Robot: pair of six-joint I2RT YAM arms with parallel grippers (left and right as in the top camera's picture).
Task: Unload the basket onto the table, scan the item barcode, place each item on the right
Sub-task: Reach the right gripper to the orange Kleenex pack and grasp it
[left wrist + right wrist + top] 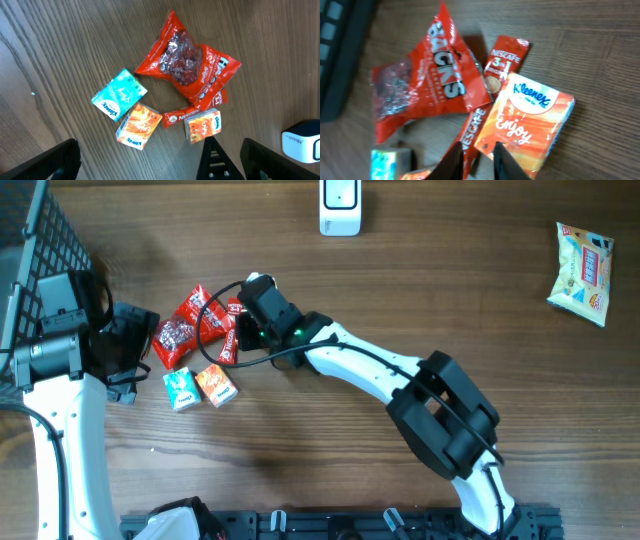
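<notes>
Nearest the right wrist lens we find the right gripper (476,146), its jaws drawn narrow. In the gap lie the lower end of a red Nescafé stick (472,127) and the near corner of an orange Kleenex pack (530,120). We cannot tell whether the pads press either one. The Nescafé 3-in-1 stick's upper end lies just beyond, touching the Kleenex pack's far edge. A red snack bag (420,85) overlaps the stick on the left.

From overhead, this gripper hides the pack beneath it. That view shows the white scanner (340,205) at the far edge of the wooden table (450,270), well apart from the cluster. A yellow snack packet (583,272) lies alone at the far right.

We record the left gripper (135,352) with jaws spread wide and nothing between them, just beside the cluster. Its wrist view shows what the right wrist view blurs or crops: a teal tissue pack (119,94) and a second orange tissue pack (137,126), side by side and flat on the wood
</notes>
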